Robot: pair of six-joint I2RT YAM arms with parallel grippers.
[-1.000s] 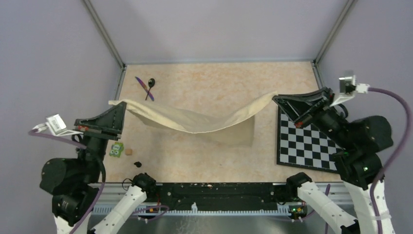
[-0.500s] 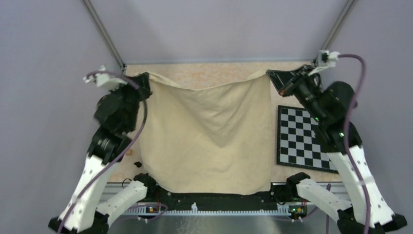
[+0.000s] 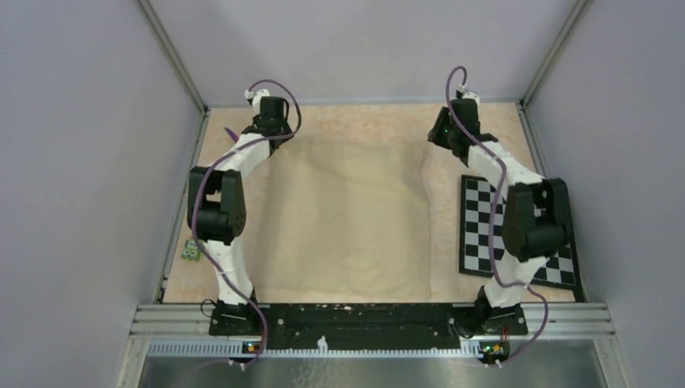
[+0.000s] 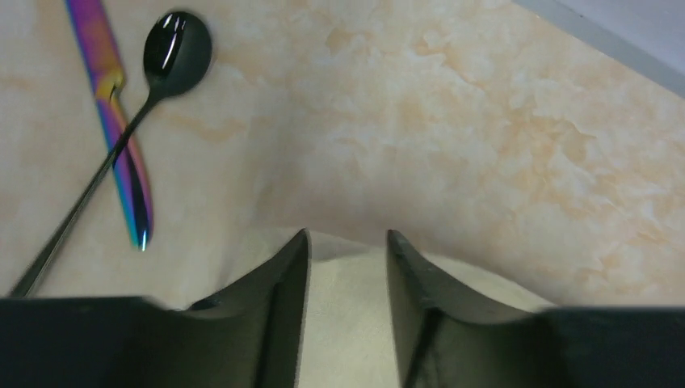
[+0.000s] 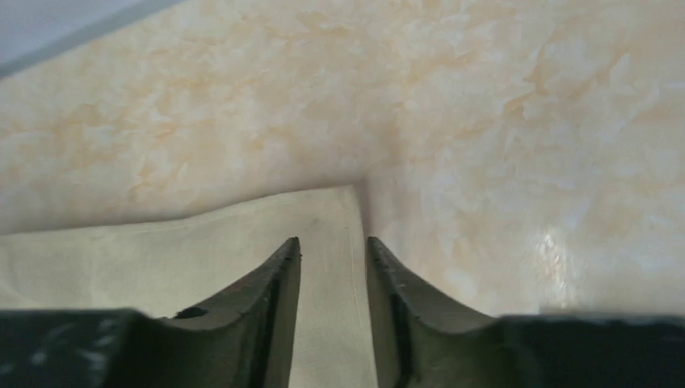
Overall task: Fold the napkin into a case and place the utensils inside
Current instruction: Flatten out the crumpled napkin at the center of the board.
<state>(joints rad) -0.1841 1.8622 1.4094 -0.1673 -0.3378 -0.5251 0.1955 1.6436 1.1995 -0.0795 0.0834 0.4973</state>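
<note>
Napkin point(image 3: 347, 218) lies flat, left gripper point(image 4: 347, 236) and right gripper point(image 5: 333, 242) apparently released above corners.

The napkin point(image 3: 347, 218) hung sagging in the air a moment ago. It got pulled out toward the far side and laid flat on the table point(image 3: 363, 121). The left gripper point(image 4: 346, 238) and the right gripper point(image 5: 333, 242) opened up and let go of its far corners.
</note>
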